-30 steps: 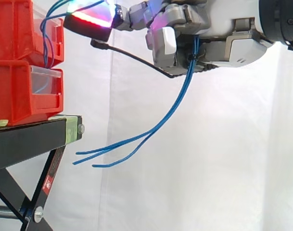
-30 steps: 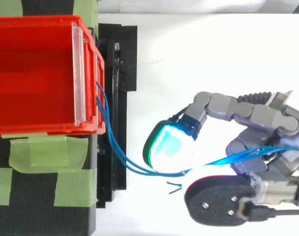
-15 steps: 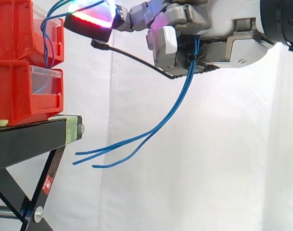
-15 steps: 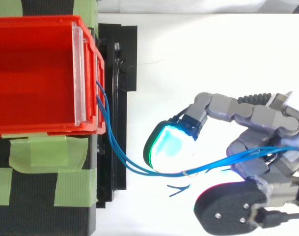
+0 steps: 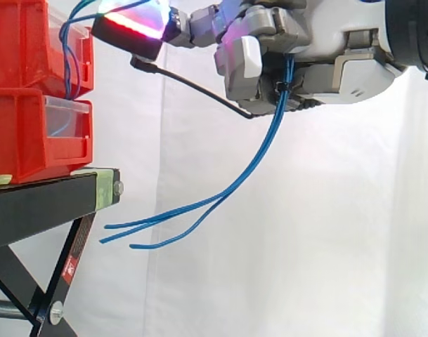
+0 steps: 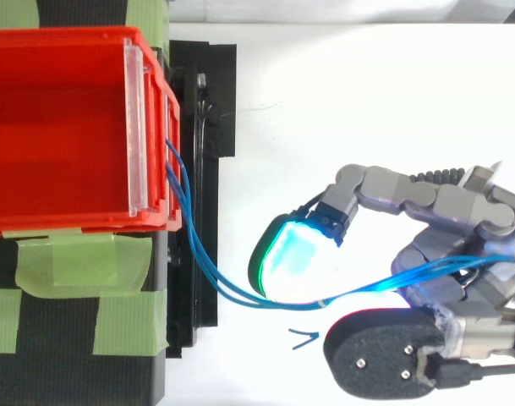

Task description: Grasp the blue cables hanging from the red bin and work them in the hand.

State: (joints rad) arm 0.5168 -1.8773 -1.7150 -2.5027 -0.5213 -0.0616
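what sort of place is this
Probably a robotics lab test setup: stacked red plastic bins on a black metal stand, a plain white curtain behind, and a robot hand gripping thin blue cables.

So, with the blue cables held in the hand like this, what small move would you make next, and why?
I would probably roll the blue cables a little within the grip, without drawing the arm back. The hand is closed on them. They sag in a loose curve from the red bin and dangle free below the palm, so there seems to be slack to work with.
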